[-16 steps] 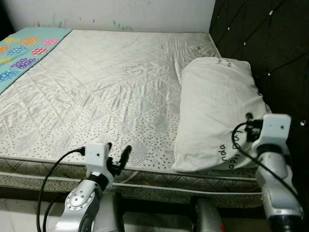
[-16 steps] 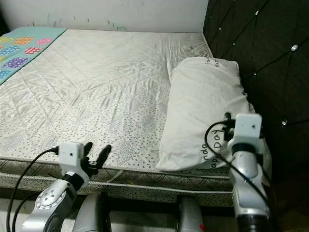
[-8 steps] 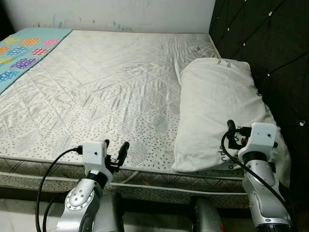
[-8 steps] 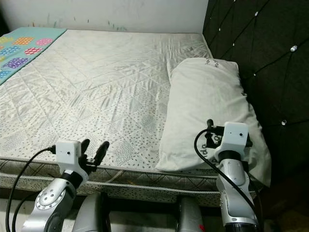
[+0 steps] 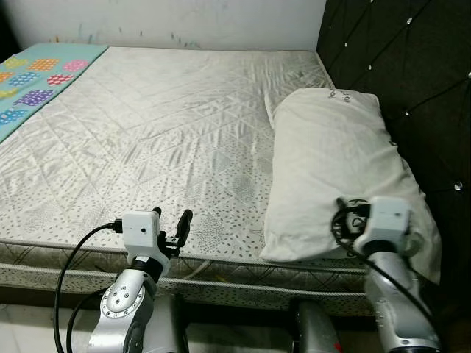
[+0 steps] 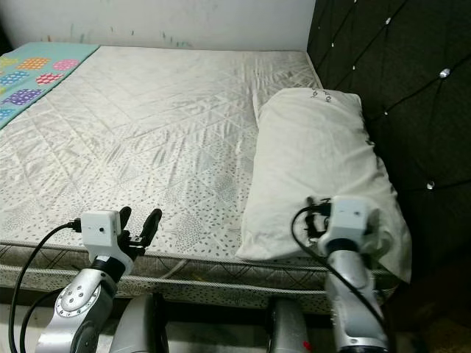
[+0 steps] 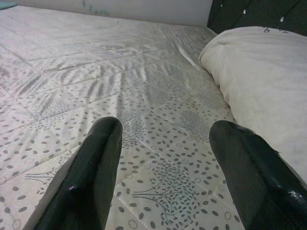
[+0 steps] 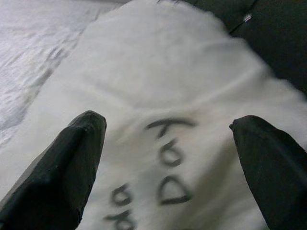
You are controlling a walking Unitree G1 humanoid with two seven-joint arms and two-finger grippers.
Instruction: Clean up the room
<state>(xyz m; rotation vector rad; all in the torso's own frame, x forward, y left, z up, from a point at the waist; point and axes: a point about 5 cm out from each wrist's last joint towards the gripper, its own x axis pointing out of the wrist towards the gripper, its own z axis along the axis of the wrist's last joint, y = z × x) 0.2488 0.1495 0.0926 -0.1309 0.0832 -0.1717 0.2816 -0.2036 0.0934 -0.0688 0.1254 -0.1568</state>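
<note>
- A white pillow (image 5: 335,169) lies lengthwise on the right side of the bed, its far end close to the dark padded headboard (image 5: 401,59) and its near end hanging a little over the front edge of the mattress (image 5: 147,140).
- The pillow looks soft, light and floppy; it would likely sag and fold if lifted from one end. Black lettering is printed across the near end.
- The right tool (image 8: 168,167) hovers just over that near end, its two black fingers spread wide apart with the lettering between them, clamped on nothing.
- A sensible hold would be a pinch of bunched fabric at the near corner or along the long edge, since the smooth cover may slip from a shallow grip.
- The left tool (image 7: 165,177) hangs low at the front edge of the mattress, well apart from the pillow, fingers also apart and holding nothing.
- The mattress is bare, covered in pale quilted fabric with a dotted pattern near the front edge.
- A turquoise mat (image 5: 37,81) with bright coloured patches lies at the far left of the bed.
- A white wall (image 5: 184,22) with small coloured marks runs behind the bed.
</note>
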